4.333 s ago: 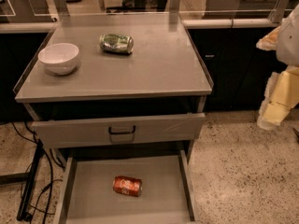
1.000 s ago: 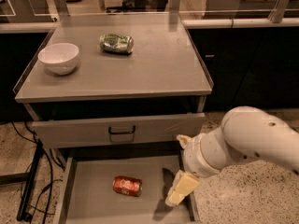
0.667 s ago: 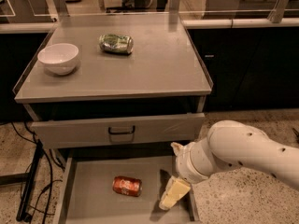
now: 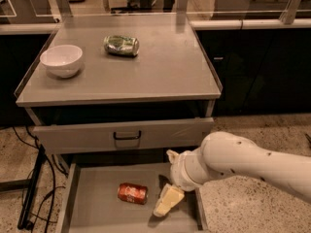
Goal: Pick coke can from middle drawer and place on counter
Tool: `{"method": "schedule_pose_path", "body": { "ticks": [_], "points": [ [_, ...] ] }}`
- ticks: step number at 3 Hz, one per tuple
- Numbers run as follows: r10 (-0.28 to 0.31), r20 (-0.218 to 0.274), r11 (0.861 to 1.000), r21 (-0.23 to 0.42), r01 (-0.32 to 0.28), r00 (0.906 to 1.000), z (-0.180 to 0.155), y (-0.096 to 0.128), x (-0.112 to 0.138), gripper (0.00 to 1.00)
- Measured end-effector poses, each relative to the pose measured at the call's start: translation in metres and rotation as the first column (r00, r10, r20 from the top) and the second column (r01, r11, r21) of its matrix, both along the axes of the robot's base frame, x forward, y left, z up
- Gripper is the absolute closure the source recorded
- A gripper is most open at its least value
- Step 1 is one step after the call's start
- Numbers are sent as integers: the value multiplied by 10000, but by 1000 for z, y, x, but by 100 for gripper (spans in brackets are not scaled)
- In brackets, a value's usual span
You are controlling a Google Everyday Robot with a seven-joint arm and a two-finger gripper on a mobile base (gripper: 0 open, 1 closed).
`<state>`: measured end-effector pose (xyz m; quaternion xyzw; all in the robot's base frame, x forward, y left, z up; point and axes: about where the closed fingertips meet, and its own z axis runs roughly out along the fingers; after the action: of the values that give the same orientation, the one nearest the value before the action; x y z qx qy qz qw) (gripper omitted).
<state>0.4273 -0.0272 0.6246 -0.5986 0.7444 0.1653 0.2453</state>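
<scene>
- Red-orange coke can (image 4: 132,193) lies on its side on the floor of the middle drawer (image 4: 95,205), about mid-width, white lettering facing up.
- Grey metal middle drawer is pulled open at the bottom of the view; the can is the only loose item seen in it.
- Gripper (image 4: 168,200), cream-coloured, is down inside the middle drawer, just right of the coke can, tip angled down-left toward the drawer floor.
- A narrow gap shows between gripper and can; no contact visible, nothing held.
- Gripper opening: cannot tell from this angle.
- White arm (image 4: 243,164) comes in from the right edge and crosses above the drawer's right wall.
- Above it, the drawer front with the black handle (image 4: 127,135) sits slightly out of the cabinet.
- Counter (image 4: 160,72) carries a white bowl (image 4: 61,60) at the left and a green-and-silver can (image 4: 121,45) on its side towards the back, the two apart from each other.
- Black cables (image 4: 36,178) run over the speckled floor left of the cabinet.
</scene>
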Motion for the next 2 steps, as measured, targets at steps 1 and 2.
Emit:
{"method": "schedule_pose_path", "body": {
  "ticks": [1, 2],
  "points": [
    [94, 18, 9992, 395, -95, 10000, -35, 32, 10, 0],
    [-134, 47, 9935, 1128, 127, 9999, -76, 58, 16, 0]
  ]
}}
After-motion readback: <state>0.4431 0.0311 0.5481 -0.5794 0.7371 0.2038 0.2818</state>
